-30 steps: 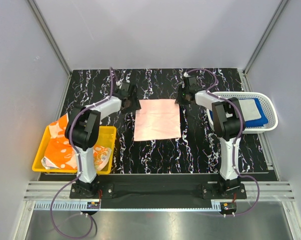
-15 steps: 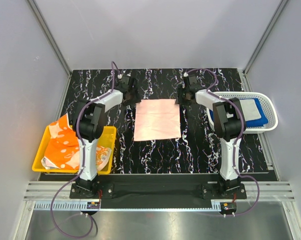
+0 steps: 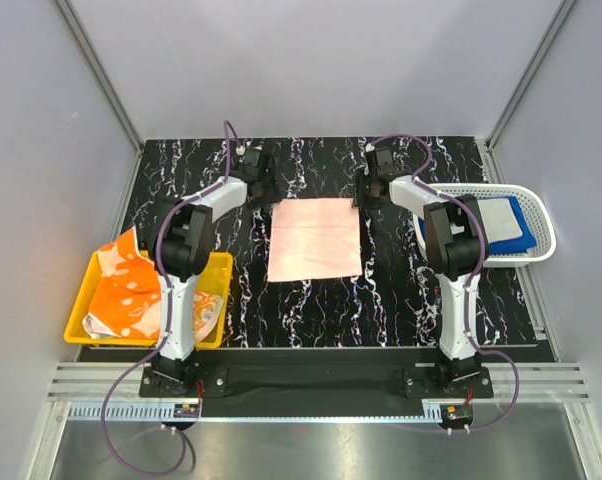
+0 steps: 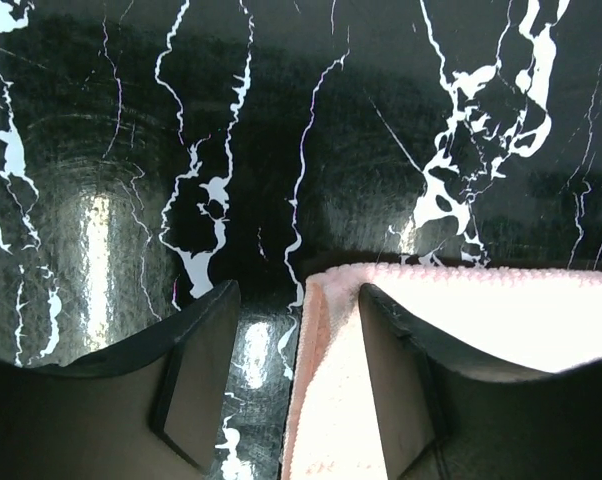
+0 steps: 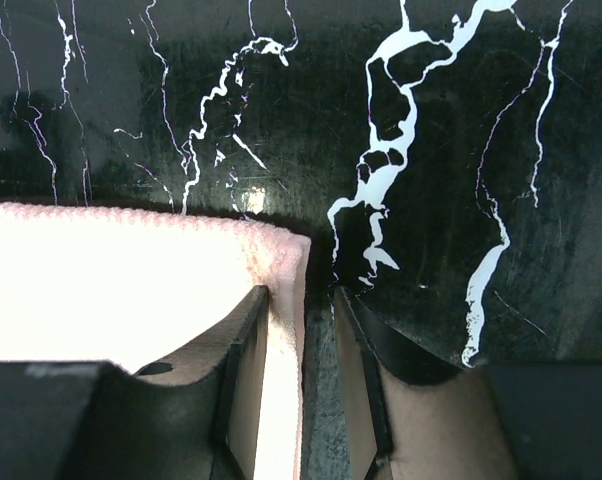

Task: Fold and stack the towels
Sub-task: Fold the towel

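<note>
A black marble-look table (image 3: 311,300) with white veins lies under me, with plain grey walls behind.

My left gripper (image 4: 298,292) hangs over the far left corner of the pale pink towel (image 3: 314,238), jaws wide apart. One finger is over bare table and the other over the cloth, with the side hem running between them. My right gripper (image 5: 301,292) sits at the far right corner, jaws also apart but narrower. The hem and a sliver of table show in the gap, and neither side has cloth pinched. The towel lies flat and square at mid-table, between my two arms.

I take this step to be seizing both far corners for the first fold. To do it well I should press down, close so each hem bunches between the pads, and take equal bites on both sides. Then I lift together and carry the far edge evenly onto the near one. The cloth looks limp, so I must keep it taut or the middle will sag.

On my left, a yellow bin (image 3: 81,300) holds a crumpled orange-and-white towel (image 3: 131,300). On my right, a white basket (image 3: 553,235) holds a blue towel (image 3: 518,228) with an off-white towel (image 3: 496,212) on top.

I can read no brand, label or writing anywhere.
</note>
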Robot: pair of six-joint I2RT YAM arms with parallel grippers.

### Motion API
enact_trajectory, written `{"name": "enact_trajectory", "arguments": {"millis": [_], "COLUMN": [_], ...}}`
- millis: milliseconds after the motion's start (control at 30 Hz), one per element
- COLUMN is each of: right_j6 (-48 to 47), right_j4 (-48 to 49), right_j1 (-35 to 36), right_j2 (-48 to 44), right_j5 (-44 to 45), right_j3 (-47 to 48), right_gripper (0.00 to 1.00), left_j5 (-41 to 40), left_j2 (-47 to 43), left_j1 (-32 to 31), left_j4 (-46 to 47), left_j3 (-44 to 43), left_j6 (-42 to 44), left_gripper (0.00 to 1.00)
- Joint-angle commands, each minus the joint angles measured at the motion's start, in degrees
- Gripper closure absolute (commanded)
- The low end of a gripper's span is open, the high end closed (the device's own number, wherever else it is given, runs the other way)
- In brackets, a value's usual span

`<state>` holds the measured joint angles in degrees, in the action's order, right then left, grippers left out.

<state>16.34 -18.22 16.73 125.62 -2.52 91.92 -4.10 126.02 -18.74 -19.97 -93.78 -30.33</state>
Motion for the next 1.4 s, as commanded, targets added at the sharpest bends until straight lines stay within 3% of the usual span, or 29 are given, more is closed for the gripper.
{"name": "enact_trajectory", "arguments": {"millis": [0, 500, 667, 1100, 1367], "right_j6": [-1.4, -1.0, -1.1, -0.5, 0.1], "right_j4": [0.0, 1.3, 1.3, 5.2, 6.6], "right_j1": [-0.2, -0.3, -0.2, -0.2, -0.2], "right_j2": [0.9, 2.1, 2.6, 0.8, 1.1], "right_j5": [1.3, 0.7, 0.7, -0.5, -1.3], "right_j3": [2.4, 4.3, 5.2, 3.6, 3.4], "right_gripper": [0.61, 0.60, 0.60, 0.60, 0.59], "left_j5": [0.1, -2.4, -2.5, -0.6, 0.2], "left_j2": [2.1, 4.7, 4.9, 4.6, 4.5], "left_j1": [-0.2, -1.1, -1.3, -1.3, -1.2], "left_j4": [-1.1, -6.8, -7.2, -5.9, -5.3], "left_j3": [-1.3, -6.2, -6.6, -6.8, -6.8], "left_j6": [-1.4, -3.8, -3.9, -3.8, -3.3], "left_gripper": [0.44, 0.56, 0.58, 0.74, 0.77]}}
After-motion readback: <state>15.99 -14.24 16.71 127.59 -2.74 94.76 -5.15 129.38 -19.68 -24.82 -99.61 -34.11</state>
